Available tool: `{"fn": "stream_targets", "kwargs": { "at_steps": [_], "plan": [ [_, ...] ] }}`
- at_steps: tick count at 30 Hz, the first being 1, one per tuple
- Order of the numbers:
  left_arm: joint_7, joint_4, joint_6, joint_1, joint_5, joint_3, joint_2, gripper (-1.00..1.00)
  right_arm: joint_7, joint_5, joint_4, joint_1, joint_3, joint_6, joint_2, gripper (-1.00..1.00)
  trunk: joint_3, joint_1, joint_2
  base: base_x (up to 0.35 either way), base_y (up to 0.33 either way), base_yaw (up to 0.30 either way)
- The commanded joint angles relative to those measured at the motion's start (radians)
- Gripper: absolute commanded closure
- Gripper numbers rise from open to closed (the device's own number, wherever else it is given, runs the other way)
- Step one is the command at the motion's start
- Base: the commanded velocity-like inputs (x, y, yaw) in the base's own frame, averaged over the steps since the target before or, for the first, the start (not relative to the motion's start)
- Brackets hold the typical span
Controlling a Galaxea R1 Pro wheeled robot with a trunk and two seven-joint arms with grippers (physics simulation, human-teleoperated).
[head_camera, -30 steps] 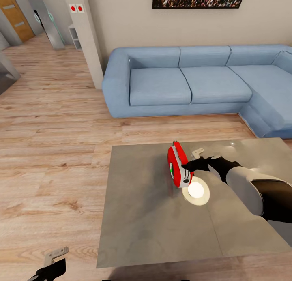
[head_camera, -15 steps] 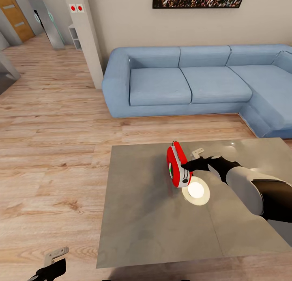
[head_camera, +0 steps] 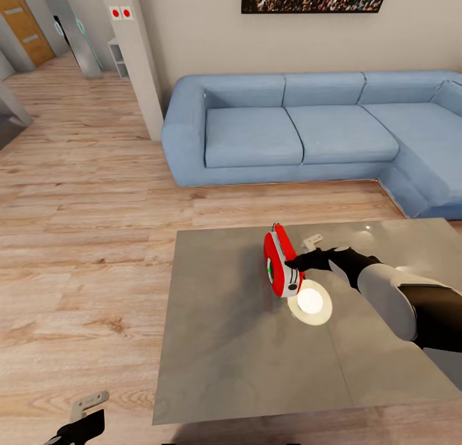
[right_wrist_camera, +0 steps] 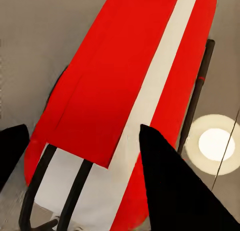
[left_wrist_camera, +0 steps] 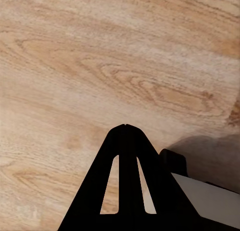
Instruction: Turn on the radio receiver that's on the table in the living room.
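Note:
The red radio receiver point(head_camera: 281, 265) stands on edge, slightly tilted, near the middle of the glossy grey table point(head_camera: 244, 361). Its red back with the white band point(right_wrist_camera: 125, 91) is close in the right wrist view. My right gripper point(head_camera: 296, 262) reaches in from the right, open, with the dark fingertips point(right_wrist_camera: 165, 171) spread against the radio's back; whether they touch it I cannot tell. The radio's face points away from the gripper, toward the left. My left gripper point(head_camera: 82, 414) hangs low over the wood floor left of the table, fingers point(left_wrist_camera: 125, 141) closed to a point, holding nothing.
A bright lamp reflection point(head_camera: 310, 302) glows on the tabletop beside the radio. The blue sectional sofa point(head_camera: 289, 133) runs behind the table and wraps round on the right. A white pillar point(head_camera: 138, 60) stands at the back left, with open wood floor point(head_camera: 83, 239) to the left.
The radio has shifted a few pixels to the left with the right fingertips following it. The left arm and the camera have stayed still.

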Motion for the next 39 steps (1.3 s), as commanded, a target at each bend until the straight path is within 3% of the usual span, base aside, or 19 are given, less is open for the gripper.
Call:
{"fn": "stream_targets", "kwargs": {
  "at_steps": [1,28,39],
  "plan": [
    [0.000,0.000,0.000,0.000,0.000,0.000,0.000,1.00,0.000,0.000,0.000,0.000,0.000,-0.001,0.000,-1.00,0.000,0.000,0.000,0.000,0.000,0.000],
    [0.000,0.000,-0.002,0.000,0.000,-0.001,0.004,1.00,-0.014,0.004,0.000,0.000,0.000,0.000,0.001,-1.00,0.000,0.000,0.000,0.000,0.000,0.000],
    [0.001,0.000,-0.001,0.000,-0.002,-0.003,0.006,1.00,-0.016,0.003,0.000,0.000,0.000,0.000,0.002,-1.00,0.034,-0.042,0.077,0.000,0.000,0.000]
  ]
}}
